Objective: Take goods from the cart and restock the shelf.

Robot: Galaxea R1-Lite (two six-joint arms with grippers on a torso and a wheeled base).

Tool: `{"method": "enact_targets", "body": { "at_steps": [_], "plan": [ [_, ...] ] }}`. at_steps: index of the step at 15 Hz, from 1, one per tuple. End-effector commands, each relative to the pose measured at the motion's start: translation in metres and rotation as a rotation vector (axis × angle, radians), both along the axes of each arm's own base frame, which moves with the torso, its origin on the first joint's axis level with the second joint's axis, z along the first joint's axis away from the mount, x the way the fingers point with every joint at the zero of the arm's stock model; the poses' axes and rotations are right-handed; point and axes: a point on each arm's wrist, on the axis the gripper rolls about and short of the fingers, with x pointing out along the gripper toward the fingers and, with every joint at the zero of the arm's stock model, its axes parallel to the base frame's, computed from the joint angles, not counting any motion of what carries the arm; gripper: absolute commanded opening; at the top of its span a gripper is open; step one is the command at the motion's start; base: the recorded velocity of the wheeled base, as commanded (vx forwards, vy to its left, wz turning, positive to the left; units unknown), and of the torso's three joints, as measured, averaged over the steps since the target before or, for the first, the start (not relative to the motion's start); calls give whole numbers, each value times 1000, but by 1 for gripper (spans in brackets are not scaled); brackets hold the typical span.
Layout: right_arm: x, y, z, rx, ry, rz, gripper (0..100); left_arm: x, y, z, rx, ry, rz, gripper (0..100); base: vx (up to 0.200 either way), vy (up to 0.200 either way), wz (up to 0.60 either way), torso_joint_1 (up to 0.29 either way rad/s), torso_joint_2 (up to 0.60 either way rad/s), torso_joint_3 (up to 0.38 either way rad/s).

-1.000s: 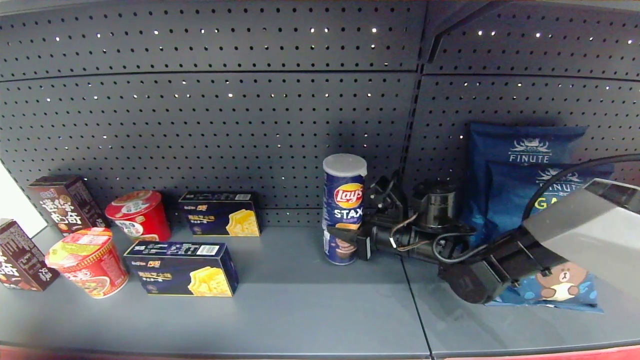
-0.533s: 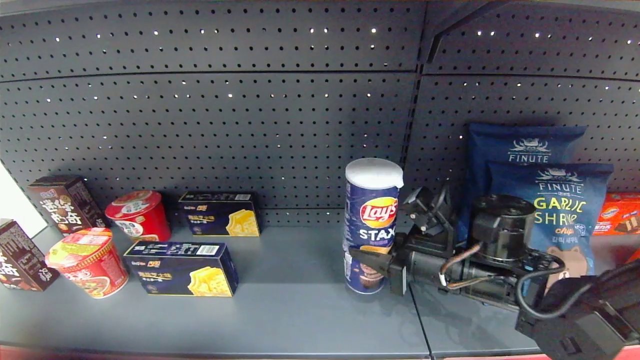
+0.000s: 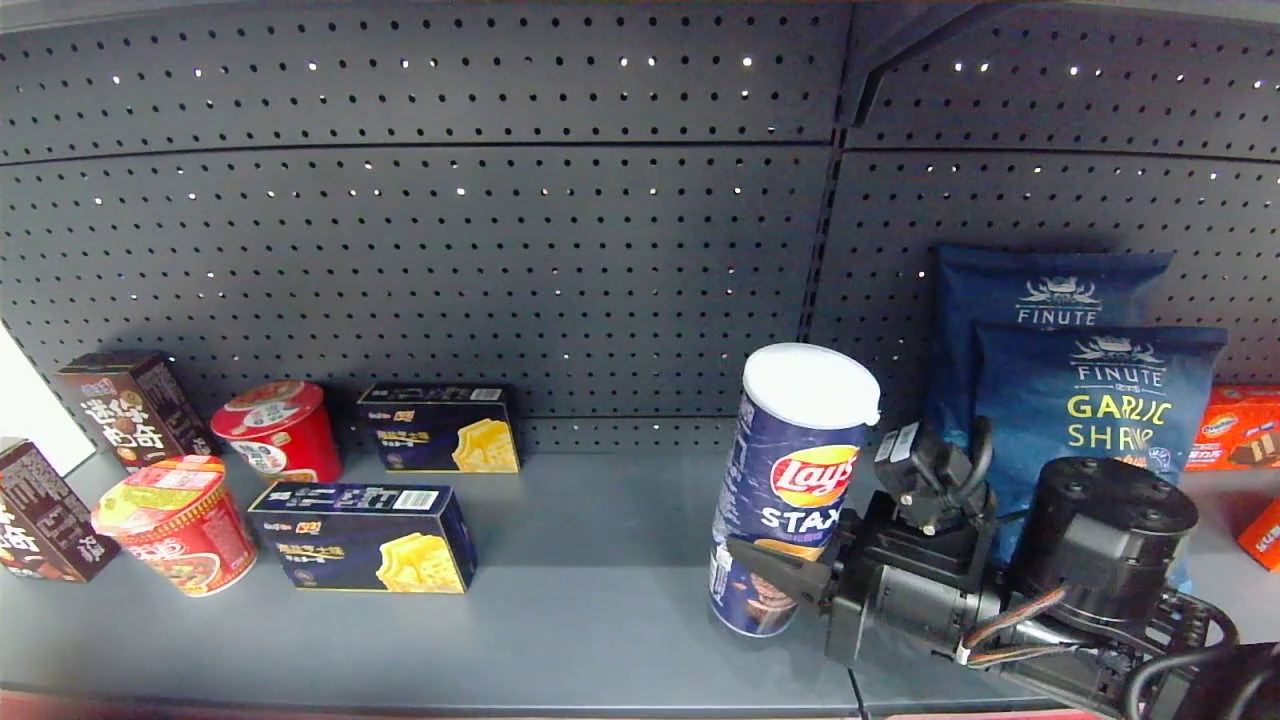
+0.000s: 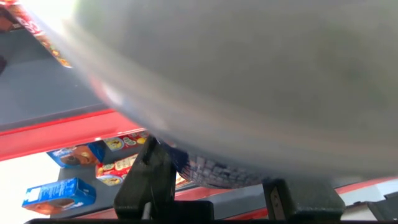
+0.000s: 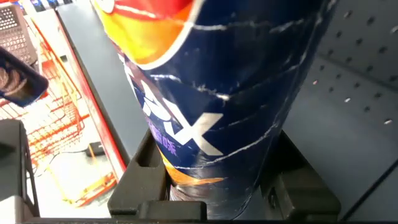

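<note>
A blue chips can with a white lid leans slightly over the front of the grey shelf, right of the middle. My right gripper is shut on its lower part, coming in from the right. The right wrist view shows the can close up between the two fingers. I cannot tell whether the can's base touches the shelf. In the left wrist view, my left gripper holds a grey and blue package between its fingers, in front of a red shelf edge.
Two blue chip bags stand behind the right arm, with orange boxes further right. On the left stand two yellow-printed blue boxes, two red noodle cups and brown boxes. The pegboard back wall is close behind.
My right gripper has carried the chips can to the right and toward the shelf's front edge. The other goods have not moved.
</note>
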Motion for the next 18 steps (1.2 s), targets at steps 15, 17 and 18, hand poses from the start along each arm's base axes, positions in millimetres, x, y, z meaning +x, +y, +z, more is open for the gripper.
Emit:
{"method": "enact_targets", "body": {
  "at_steps": [15, 17, 18],
  "plan": [
    [9, 6, -52, -73, 86, -4, 0, 0, 0, 0, -1, 1, 17, 0, 0, 0, 0, 0, 0, 0],
    [14, 10, -58, -60, 70, -3, 0, 0, 0, 0, -1, 1, 17, 0, 0, 0, 0, 0, 0, 0],
    [15, 11, -61, -53, 62, -1, 0, 0, 0, 0, -1, 1, 17, 0, 0, 0, 0, 0, 0, 0]
  ]
}}
